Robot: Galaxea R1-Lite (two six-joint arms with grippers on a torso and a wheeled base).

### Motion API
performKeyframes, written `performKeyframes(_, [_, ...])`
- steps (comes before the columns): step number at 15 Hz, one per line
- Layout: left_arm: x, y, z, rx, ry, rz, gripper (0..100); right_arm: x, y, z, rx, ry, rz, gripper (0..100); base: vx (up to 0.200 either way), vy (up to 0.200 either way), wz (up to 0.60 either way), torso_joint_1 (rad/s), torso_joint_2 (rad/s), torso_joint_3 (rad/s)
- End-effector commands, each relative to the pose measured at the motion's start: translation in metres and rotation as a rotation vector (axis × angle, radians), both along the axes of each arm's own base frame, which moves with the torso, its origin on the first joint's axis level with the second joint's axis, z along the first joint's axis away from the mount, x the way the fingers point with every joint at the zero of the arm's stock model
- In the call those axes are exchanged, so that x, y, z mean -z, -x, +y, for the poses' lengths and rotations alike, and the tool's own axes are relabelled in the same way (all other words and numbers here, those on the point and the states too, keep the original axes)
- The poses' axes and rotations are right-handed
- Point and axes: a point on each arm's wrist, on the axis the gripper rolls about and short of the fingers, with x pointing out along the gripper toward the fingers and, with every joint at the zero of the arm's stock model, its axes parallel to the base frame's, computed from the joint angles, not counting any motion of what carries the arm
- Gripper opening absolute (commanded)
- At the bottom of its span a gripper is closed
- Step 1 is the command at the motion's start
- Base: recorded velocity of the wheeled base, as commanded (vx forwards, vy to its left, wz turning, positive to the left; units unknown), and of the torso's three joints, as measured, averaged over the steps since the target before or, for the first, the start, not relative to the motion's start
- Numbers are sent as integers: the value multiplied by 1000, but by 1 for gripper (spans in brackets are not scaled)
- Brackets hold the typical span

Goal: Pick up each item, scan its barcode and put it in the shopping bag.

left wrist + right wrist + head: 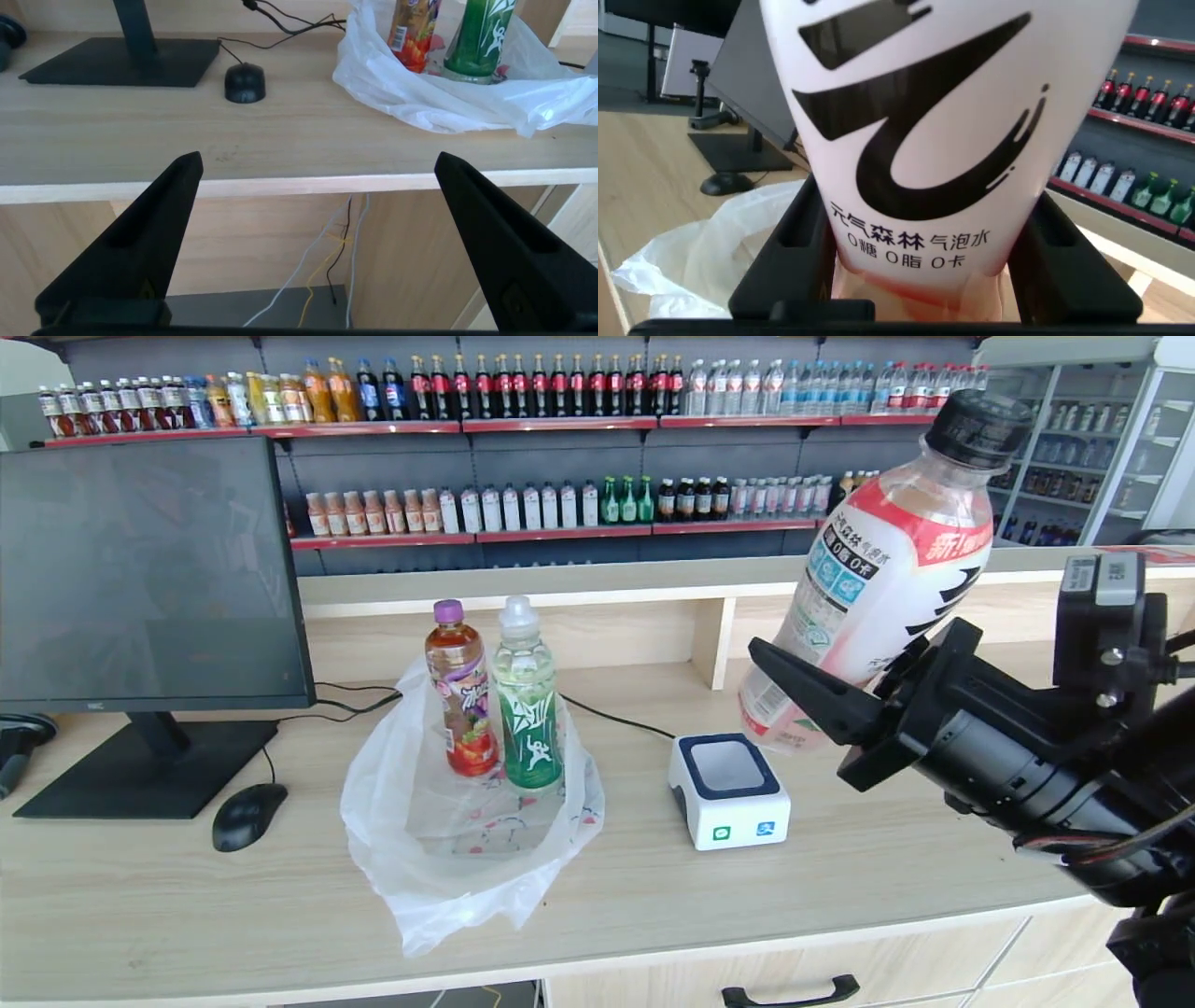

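My right gripper [864, 695] is shut on a pale pink bottle [873, 579] with a black cap, held tilted in the air to the right of and above the white barcode scanner [728, 791]. The right wrist view looks straight at this bottle [924, 140] clamped between the black fingers [789, 243]. A white plastic shopping bag [467, 821] lies open on the counter and holds a red tea bottle [460, 689] and a green bottle [527, 695], both upright. My left gripper [313, 233] is open, low in front of the counter edge, with the shopping bag [467, 89] beyond it.
A monitor [149, 579] on a black stand sits at the counter's left, with a black mouse [247, 815] beside it. A cable runs behind the bag to the scanner. A raised wooden ledge [653, 588] backs the counter; drink shelves stand behind.
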Motion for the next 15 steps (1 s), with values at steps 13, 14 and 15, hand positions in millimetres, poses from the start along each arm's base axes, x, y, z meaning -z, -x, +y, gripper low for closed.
performKeyframes(13, [0,0,0,0,0,0,100,-6,-7,-29,52,-55,38,0,0,0,0,0,0,0])
performKeyframes(14, [0,0,0,0,0,0,100,-8,-12,-28,66,-62,33,0,0,0,0,0,0,0])
performKeyframes(15, [0,0,0,0,0,0,100,-4,-15,-27,59,-59,50,0,0,0,0,0,0,0])
